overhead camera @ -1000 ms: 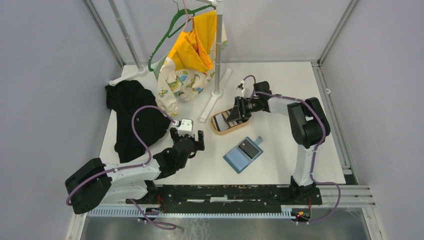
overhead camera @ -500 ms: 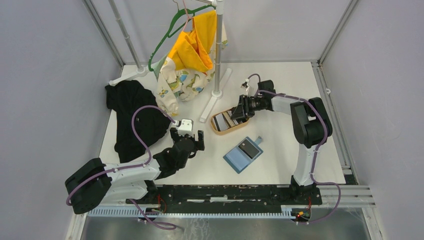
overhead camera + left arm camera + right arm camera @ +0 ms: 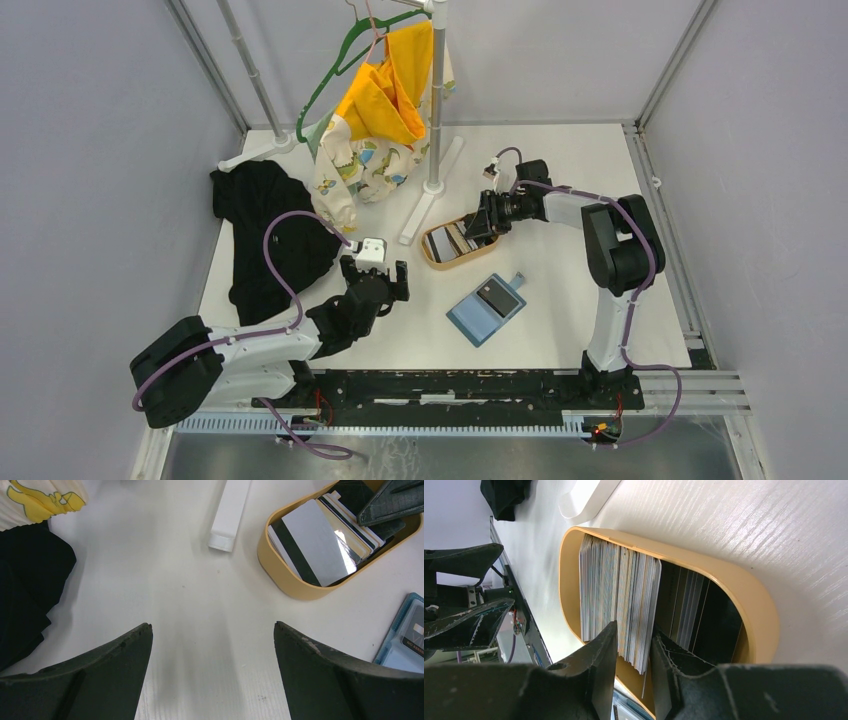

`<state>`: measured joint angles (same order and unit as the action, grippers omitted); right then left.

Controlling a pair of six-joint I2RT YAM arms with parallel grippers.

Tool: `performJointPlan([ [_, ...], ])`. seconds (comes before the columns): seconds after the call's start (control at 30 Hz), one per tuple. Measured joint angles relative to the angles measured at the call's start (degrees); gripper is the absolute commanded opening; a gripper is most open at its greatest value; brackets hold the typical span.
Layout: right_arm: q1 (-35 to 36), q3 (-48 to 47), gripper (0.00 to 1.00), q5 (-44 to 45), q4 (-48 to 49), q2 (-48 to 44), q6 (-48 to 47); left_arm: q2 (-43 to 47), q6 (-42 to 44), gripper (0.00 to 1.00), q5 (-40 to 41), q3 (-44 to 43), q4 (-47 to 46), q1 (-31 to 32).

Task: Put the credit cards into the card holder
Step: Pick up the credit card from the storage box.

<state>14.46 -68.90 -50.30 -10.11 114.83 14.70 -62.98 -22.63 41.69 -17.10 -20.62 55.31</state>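
The credit cards [image 3: 455,241] lie stacked in an oval tan tray [image 3: 428,253] mid-table. In the right wrist view they [image 3: 624,595] stand edge-on inside the tray's rim [image 3: 754,600]. My right gripper [image 3: 477,228] [image 3: 634,632] reaches into the tray, one finger on each side of a bundle of cards, pressed against it. The teal card holder [image 3: 487,308] lies open on the table just in front of the tray. My left gripper [image 3: 374,272] [image 3: 212,630] hovers over bare table to the tray's left, wide open and empty. It sees the cards [image 3: 320,545] and the holder's corner [image 3: 407,640].
A black garment [image 3: 265,235] lies at the left of the table. A clothes rack with a yellow and a printed garment [image 3: 385,110] stands at the back, and its white foot [image 3: 430,205] ends close to the left of the tray.
The right gripper's jaws have narrowed onto a bundle of cards, and its wrist has shifted slightly right over the tray. The left arm has not moved.
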Motion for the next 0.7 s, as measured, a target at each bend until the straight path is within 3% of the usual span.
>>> performJointPlan([
  [0.37,-1.14,-0.04,0.33,0.44,-0.33,-0.44,0.0,-0.02,0.0,0.95,-0.02,-0.02,0.0,0.0],
  [0.7,-1.53,-0.02,0.07,3.13,-1.4,-0.46,-0.66,-0.11,0.0,0.95,-0.02,-0.11,-0.02,0.0],
])
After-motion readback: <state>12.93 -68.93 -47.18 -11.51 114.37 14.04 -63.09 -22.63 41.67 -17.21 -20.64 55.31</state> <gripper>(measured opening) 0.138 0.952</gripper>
